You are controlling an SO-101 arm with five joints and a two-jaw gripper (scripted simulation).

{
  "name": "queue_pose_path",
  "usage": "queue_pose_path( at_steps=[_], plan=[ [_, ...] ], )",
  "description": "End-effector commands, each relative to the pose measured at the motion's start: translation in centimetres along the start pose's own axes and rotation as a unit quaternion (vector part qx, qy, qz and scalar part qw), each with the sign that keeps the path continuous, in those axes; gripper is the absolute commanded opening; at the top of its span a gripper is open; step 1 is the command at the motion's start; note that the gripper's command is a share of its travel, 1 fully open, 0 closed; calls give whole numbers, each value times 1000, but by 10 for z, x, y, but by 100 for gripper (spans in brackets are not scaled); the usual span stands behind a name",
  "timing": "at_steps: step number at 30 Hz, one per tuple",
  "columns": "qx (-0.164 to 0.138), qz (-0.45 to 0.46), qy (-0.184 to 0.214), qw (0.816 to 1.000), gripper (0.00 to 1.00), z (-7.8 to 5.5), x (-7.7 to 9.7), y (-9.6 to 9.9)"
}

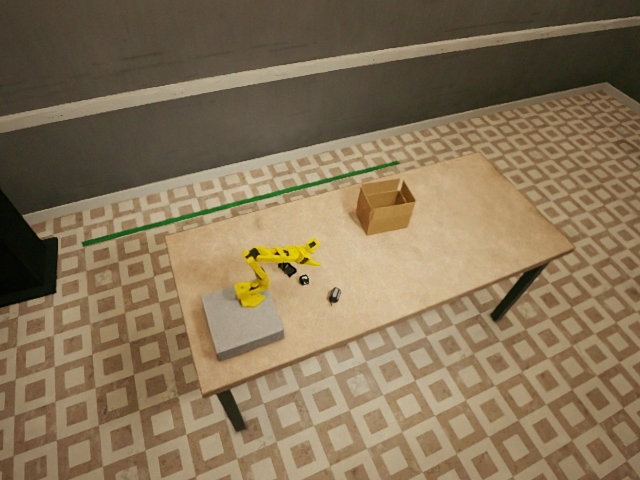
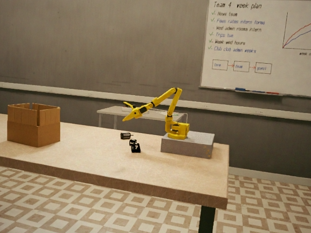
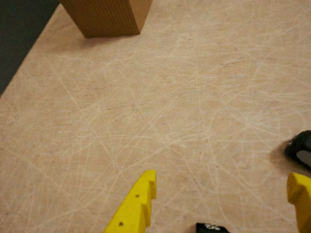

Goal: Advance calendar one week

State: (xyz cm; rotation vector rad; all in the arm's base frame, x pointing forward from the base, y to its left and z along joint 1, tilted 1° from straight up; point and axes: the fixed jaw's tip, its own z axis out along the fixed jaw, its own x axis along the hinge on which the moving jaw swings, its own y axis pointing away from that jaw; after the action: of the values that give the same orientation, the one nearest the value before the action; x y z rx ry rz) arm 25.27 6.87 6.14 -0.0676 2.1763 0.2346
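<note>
- The gripper (image 1: 317, 253) (image 2: 123, 111) (image 3: 222, 180) hangs above the table (image 1: 444, 248) (image 2: 82, 162) (image 3: 160, 112), fingers apart, nothing between them.
- From the top, the black calendar (image 1: 287, 270) (image 2: 135, 149) sits between the grey block (image 1: 242, 322) (image 2: 185, 147) near the near-left corner and the far edge; a white 7 shows in the exterior view.
- Just beside it is a small black-and-white cube (image 1: 303, 279) (image 2: 132, 142).
- The cardboard box (image 1: 388, 219) (image 2: 37, 132) (image 3: 109, 19) stands by the far edge.

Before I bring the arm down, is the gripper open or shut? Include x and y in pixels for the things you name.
Open: the gripper (image 1: 319, 253) (image 2: 123, 111) (image 3: 221, 184) has its jaws apart, with nothing between them in the wrist view.
</note>
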Motion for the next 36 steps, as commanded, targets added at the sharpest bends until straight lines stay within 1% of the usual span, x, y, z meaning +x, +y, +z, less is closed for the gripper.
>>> queue_pose_path(
  at_steps=[1,3,4,14,18,20,21,28,35,36],
  plan=[
    [19,8,101,995,35,0,9,0],
    [19,8,101,995,35,0,9,0],
    [22,8,115,993,35,1,12,0],
    [31,8,162,986,35,1,28,-3],
    [36,9,189,981,35,1,34,-4],
    [36,9,189,981,35,1,34,-4],
    [40,10,209,977,35,1,38,-5],
    [50,12,260,964,35,2,49,-7],
    [61,14,313,948,35,3,61,-9],
    [61,14,313,948,35,3,61,-9]
  ],
)
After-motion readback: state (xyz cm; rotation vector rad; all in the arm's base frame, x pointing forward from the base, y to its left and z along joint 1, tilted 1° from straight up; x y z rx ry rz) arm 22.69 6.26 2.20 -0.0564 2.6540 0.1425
